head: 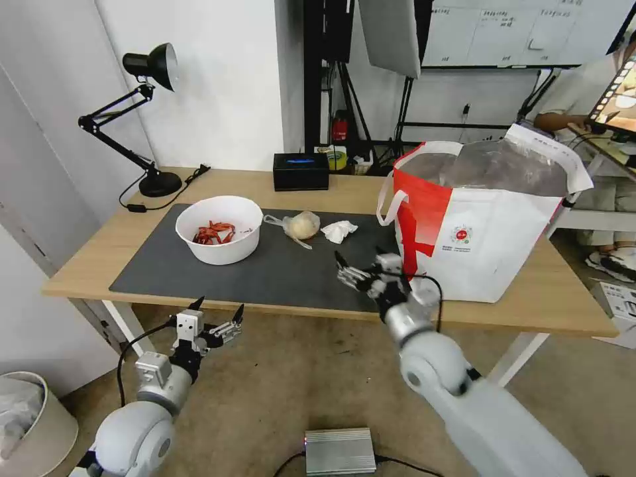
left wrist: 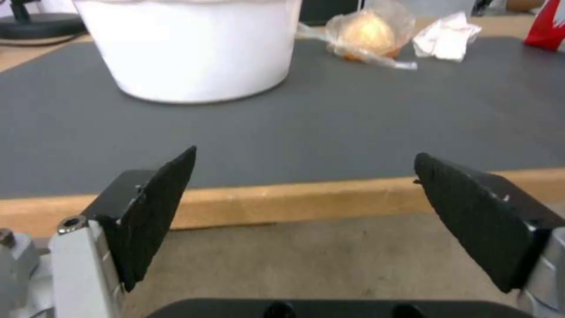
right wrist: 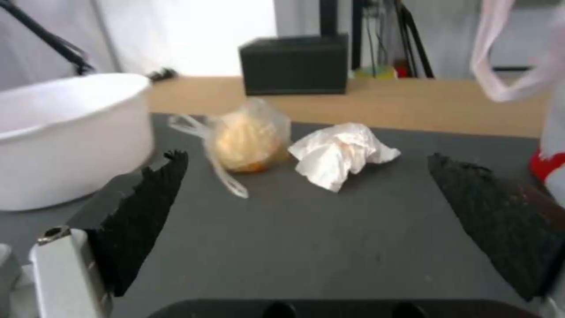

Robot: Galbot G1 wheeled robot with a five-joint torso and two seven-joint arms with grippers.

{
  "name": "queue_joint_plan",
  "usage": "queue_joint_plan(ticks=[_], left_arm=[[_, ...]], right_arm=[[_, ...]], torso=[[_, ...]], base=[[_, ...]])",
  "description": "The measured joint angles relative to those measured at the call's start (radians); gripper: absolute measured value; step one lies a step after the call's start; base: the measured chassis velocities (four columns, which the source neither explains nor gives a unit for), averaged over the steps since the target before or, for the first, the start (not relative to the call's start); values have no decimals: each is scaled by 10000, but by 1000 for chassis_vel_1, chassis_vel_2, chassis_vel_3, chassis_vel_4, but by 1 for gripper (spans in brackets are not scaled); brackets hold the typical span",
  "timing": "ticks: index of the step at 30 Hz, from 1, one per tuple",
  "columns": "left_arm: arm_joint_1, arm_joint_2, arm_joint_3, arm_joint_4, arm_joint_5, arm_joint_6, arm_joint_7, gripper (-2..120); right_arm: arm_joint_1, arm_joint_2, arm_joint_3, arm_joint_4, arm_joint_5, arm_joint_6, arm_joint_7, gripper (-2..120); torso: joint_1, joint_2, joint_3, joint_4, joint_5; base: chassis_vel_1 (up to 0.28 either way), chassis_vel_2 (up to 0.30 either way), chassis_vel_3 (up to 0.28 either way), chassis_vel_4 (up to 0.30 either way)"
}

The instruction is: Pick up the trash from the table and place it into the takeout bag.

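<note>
three pieces left: we see a white round bowl with red scraps (head: pixel 219 229), a clear baggie with a yellowish lump (head: pixel 301 225) and a crumpled white tissue (head: pixel 338 231) lying on the large dark grey mat (head: pixel 278 271) of the long light-wood table (head: pixel 86 262).
takeout bag: our large red-and-white tote with silver foil lining (head: pixel 480 215) stands at 3 o'clock of the tissue, mouth open upward.
right gripper (head: pixel 361 265): released, jaws spread wide, empty, low over the mat at 6 o'clock of the tissue and close beside the tote's red side.
left gripper (head: pixel 216 312): released and empty, off the table's near edge, at 6 o'clock of the bowl.
snag risk: we judge the tote's white strap handle (head: pixel 387 199) hangs near our right arm's path; catching it could tip or drag the tote.
grasp risk: the tissue is soft and flat, so our pads may close over it and slip.
baggie risk: it lies close to the tissue; we might pinch both.
bowl risk: tilting it could spill the scraps.
</note>
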Motion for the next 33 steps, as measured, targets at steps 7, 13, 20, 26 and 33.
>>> queue_joint_plan(ticks=[7,13,20,26,33], left_arm=[[13,-99,4,65,73,-2,0,100],[-32,-178,71,122,121,-31,3,100],[-48,-175,76,190,129,-67,0,100],[-164,-258,246,252,137,-78,0,100],[-255,-289,372,344,163,-100,2,100]], right_arm=[[2457,1118,-850,-1881,802,-1322,1373,100],[3699,1721,-1069,-3237,1280,-2049,2061,100],[4441,2305,-1152,-4744,1452,-2569,2465,100],[4772,2746,-1121,-5770,1437,-2895,2472,100],[5012,3083,-1072,-6576,1371,-2957,2167,100]], torso=[[0,0,0,1,-1],[1,-1,0,1,0],[0,0,0,1,1],[0,0,0,0,0],[0,0,-1,0,1]], base=[[0,0,0,0],[0,0,0,0],[0,0,0,0],[0,0,0,0],[0,0,0,0]])
